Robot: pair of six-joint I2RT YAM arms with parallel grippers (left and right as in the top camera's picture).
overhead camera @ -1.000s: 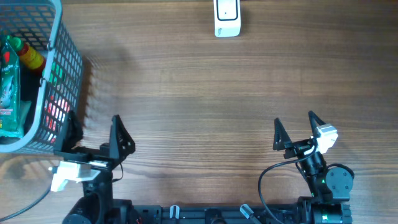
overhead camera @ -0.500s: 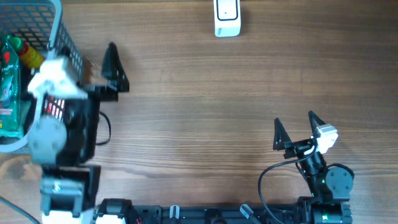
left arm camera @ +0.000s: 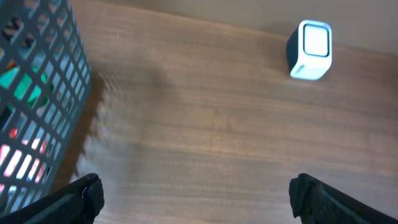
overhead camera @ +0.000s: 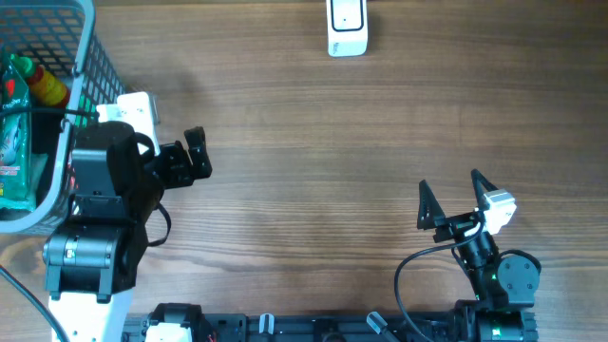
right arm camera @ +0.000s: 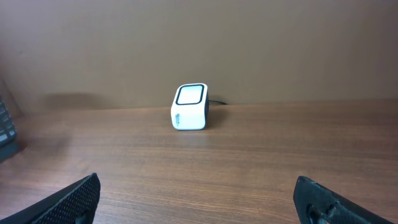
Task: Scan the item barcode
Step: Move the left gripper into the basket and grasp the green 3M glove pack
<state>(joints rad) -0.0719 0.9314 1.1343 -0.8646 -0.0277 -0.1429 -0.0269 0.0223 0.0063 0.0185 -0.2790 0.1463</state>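
Observation:
The white barcode scanner stands at the far edge of the table, also seen in the left wrist view as the scanner and in the right wrist view as the scanner. Items lie in the grey wire basket at the far left: a green packet and a yellow and red bottle with a green cap. My left gripper hangs just right of the basket, open and empty. My right gripper rests near the front right, open and empty.
The basket wall fills the left of the left wrist view, with green and red items behind the mesh. Bare wooden tabletop lies between the basket, the scanner and the right arm.
The left arm has come down and swung forward beside the basket, its gripper now turned and pointing right. The right arm has not moved.

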